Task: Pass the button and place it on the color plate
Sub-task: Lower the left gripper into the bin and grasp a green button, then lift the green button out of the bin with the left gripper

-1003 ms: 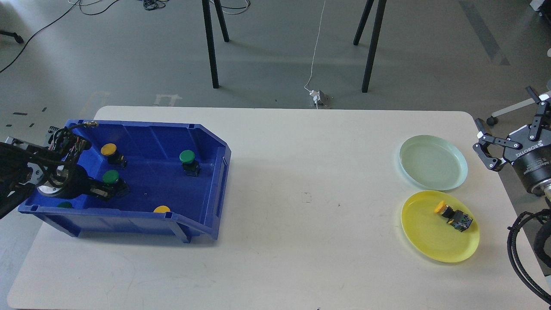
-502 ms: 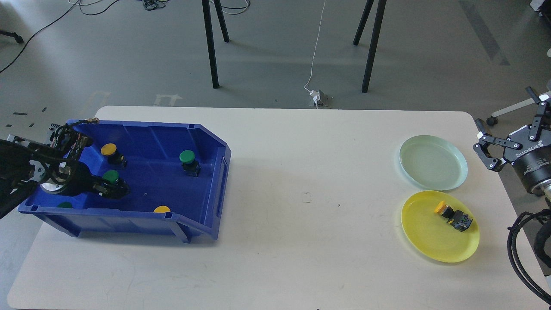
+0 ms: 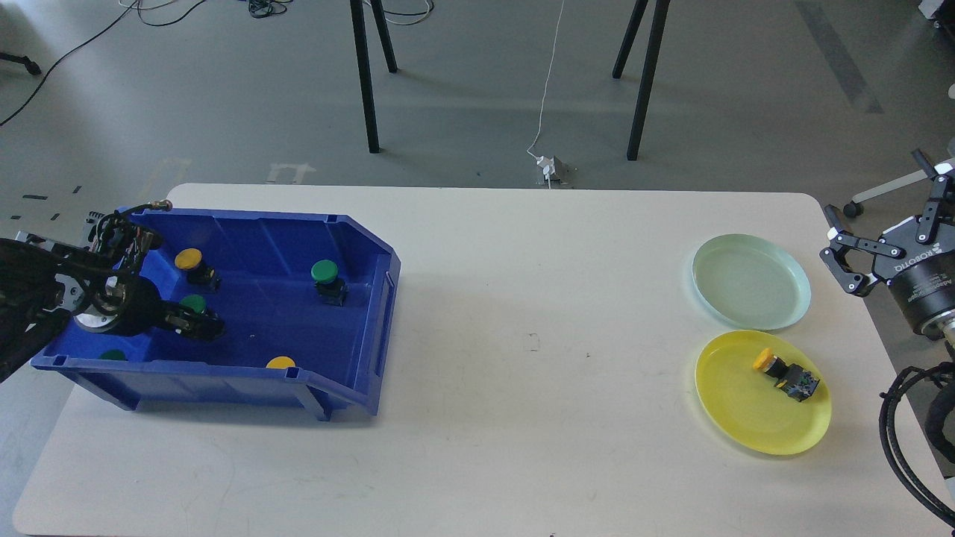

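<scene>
Shifted slightly toward 9 o'clock since a second ago: left gripper (image 3: 195, 322), jaws apparently closed around green button (image 3: 192, 303) inside blue bin (image 3: 358, 246). Right gripper (image 3: 869, 250) jaws spread, empty, waiting at 3 o'clock of pale green plate (image 3: 750, 280), probably for handover.

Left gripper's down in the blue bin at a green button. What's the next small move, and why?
Probably lift the left gripper straight up a little. It sits around the green button on the floor of the blue bin, apparently closed on it, though it is too dark to be sure. The pale green plate is empty, and the right gripper waits open beside it.
</scene>
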